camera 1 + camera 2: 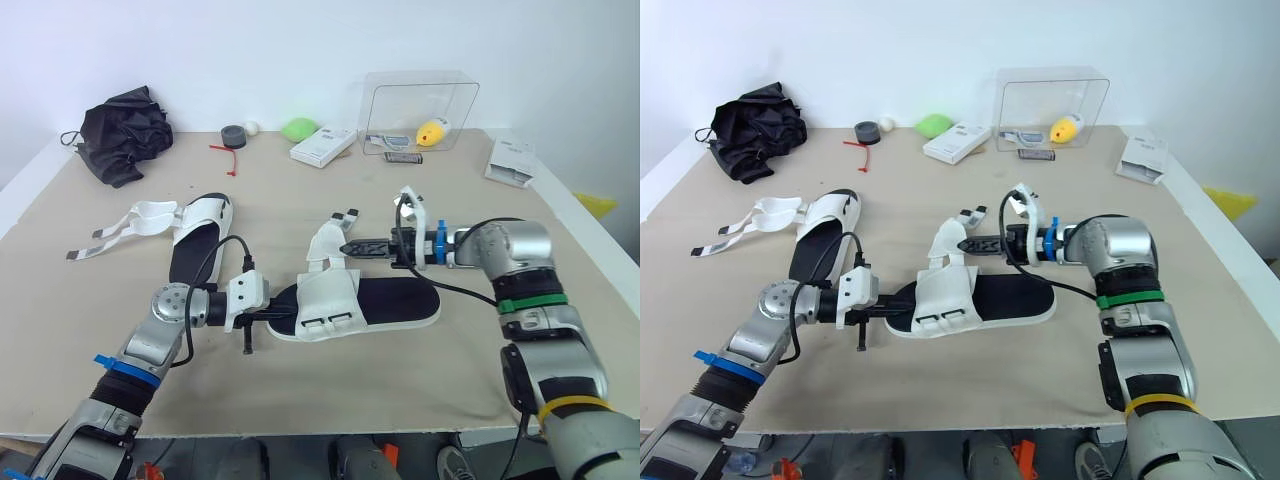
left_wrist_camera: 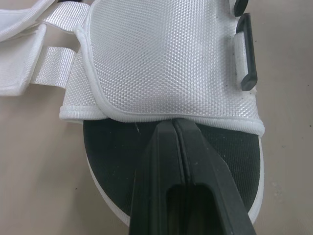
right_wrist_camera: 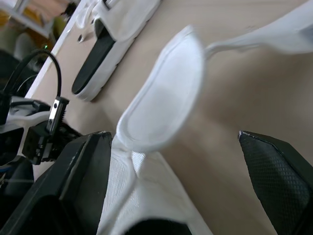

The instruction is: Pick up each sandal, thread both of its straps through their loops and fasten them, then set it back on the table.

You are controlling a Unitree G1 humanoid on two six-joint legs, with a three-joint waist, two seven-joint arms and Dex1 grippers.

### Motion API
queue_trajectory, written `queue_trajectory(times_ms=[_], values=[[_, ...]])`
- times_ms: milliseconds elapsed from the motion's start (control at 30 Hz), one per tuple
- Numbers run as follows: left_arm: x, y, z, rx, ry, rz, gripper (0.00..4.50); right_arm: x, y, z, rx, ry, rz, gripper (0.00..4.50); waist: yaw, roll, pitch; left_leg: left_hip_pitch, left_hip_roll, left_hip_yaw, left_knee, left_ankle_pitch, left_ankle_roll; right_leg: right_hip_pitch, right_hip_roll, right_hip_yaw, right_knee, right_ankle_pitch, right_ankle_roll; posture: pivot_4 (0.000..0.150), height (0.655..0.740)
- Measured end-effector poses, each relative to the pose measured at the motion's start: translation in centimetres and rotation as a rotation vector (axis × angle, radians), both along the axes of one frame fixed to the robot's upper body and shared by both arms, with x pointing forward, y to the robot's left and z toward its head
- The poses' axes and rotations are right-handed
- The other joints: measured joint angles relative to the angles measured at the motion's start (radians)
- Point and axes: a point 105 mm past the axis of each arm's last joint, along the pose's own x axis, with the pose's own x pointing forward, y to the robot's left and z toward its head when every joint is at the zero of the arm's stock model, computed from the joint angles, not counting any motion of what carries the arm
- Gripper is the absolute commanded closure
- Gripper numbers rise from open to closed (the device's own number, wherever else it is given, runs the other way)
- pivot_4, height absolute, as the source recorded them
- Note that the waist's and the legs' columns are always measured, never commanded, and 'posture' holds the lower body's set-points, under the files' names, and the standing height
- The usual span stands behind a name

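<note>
Centrally, sandal between pincers: left pincer closed, tips on its left end; right pincer open around flap.

A white sandal with a black sole lies mid-counter, straps unfastened. The left gripper meets its left end; the right gripper reaches its raised flap. A second sandal lies further left, straps spread
</note>
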Motion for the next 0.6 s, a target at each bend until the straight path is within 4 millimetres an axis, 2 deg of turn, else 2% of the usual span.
queue_trajectory(times_ms=[167, 333, 600], values=[[0.0, 0.0, 0.1, 0.0, 0.0, -0.005, 4.5, 0.5, 1.5, -0.3, 0.061, 0.023, 0.022, 0.06, 0.0, 0.0, 0.0, -0.001, 0.0, 0.0, 0.0, 0.0, 0.0, 0.0, 0.0, 0.0, 0.0, 0.0, 0.0, 0.15, 0.74], [0.0, 0.0, 0.1, 0.001, 0.0, -0.005, 4.5, 1.8, 3.4, 1.0, 0.175, 0.011, 0.002, 0.06, -0.001, 0.0, 0.0, -0.001, 0.0, -0.001, 0.0, 0.0, 0.0, 0.0, 0.0, -0.001, 0.0, 0.0, 0.0, 0.15, 0.74], [0.0, 0.0, 0.1, 0.0, -0.002, -0.002, 4.5, 3.6, 4.3, 1.2, 0.285, 0.018, -0.098, 0.06, -0.002, 0.0, 0.0, -0.002, 0.0, -0.001, 0.0, 0.0, 0.0, -0.001, 0.0, 0.0, 0.0, 0.0, 0.0, 0.15, 0.74]])
